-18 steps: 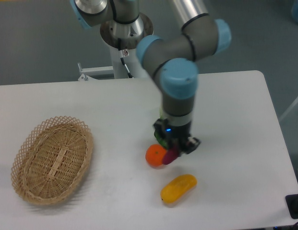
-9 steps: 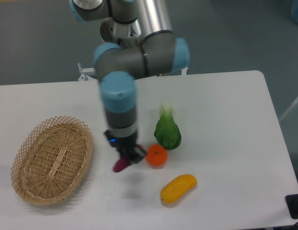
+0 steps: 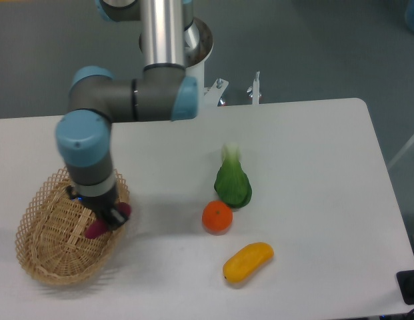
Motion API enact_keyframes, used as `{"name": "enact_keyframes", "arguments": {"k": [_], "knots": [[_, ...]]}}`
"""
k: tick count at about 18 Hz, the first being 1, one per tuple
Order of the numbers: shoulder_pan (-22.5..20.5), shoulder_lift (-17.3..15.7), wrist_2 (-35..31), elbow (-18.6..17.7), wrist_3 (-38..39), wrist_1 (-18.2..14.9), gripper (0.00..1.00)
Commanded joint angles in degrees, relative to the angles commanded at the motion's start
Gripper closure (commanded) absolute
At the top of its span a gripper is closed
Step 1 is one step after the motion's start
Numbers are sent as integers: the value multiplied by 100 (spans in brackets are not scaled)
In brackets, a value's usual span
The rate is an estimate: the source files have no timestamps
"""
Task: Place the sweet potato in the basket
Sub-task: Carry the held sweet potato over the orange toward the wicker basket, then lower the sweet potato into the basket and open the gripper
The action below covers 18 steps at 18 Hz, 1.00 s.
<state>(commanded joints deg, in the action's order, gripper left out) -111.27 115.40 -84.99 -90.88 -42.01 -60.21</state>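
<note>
The magenta-purple sweet potato (image 3: 98, 229) hangs tilted just above the right half of the woven tan basket (image 3: 43, 247), which lies at the table's left. My gripper (image 3: 103, 221) is shut on the sweet potato, its dark fingers pinching the tuber's middle. The arm's wrist hides the basket's upper right rim.
A round orange (image 3: 217, 217) sits mid-table, touching a green leafy vegetable (image 3: 233, 181) behind it. A yellow-orange oblong fruit (image 3: 248, 261) lies near the front edge. The robot base (image 3: 193, 40) stands behind the table.
The arm has swung left across the table, carrying the sweet potato from beside the orange to over the basket. The green vegetable, once hidden by the arm, shows now.
</note>
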Motion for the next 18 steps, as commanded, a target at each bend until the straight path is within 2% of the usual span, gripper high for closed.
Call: {"name": "enact_keyframes", "arguments": {"k": [3, 5, 6, 7, 8, 10, 11, 18], "knots": [[193, 88, -9, -9, 149, 0, 84], [255, 158, -9, 0, 185, 17, 76], [299, 185, -9, 0, 185, 18, 68], [308, 237, -17, 0, 176, 78, 51], [325, 273, -18, 0, 184, 184, 41], [343, 299, -18, 0, 211, 333, 2], [343, 299, -26, 0, 211, 369, 0], [317, 80, -158, -105, 202, 369, 0]]}}
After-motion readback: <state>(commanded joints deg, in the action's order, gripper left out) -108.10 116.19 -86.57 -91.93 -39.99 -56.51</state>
